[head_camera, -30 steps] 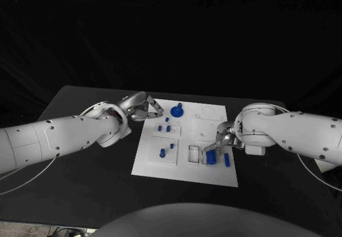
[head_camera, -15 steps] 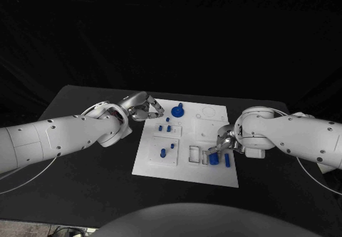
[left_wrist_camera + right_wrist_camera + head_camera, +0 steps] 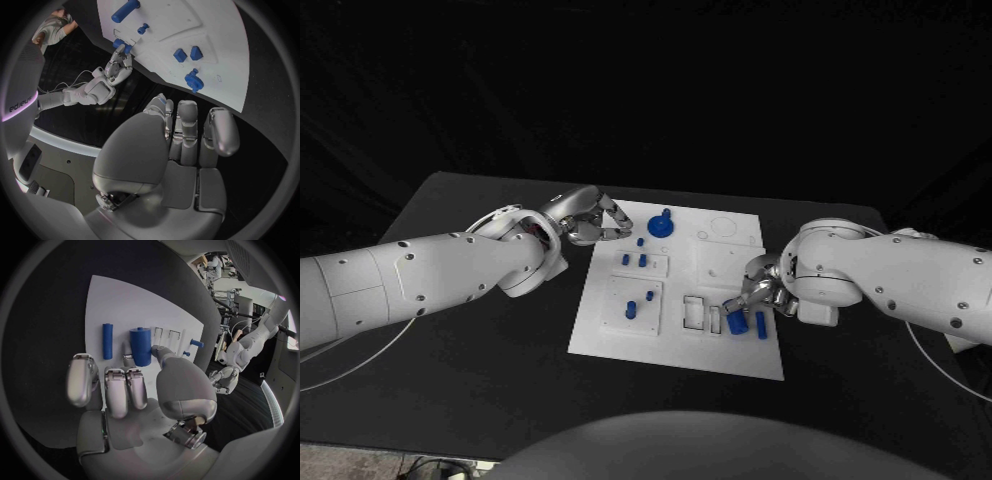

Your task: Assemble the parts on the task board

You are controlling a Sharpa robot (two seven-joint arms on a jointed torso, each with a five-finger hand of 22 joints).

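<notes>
Right hand (image 3: 134, 390) is pinched on a blue cylinder (image 3: 140, 346) at the board's (image 3: 678, 345) right edge; rigid, light, best held mid-body. Left hand (image 3: 589, 218) is curled closed, holding nothing.

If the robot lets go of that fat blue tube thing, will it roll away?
Probably a little. The thick blue plastic cylinder looks round and smooth, so it could roll sideways on the flat white task board. It looks stiff and likely light, since the right robot hand seems to hold it with just its fingertips.

Black table (image 3: 473, 330); white task board (image 3: 733, 352) flat on it.
</notes>
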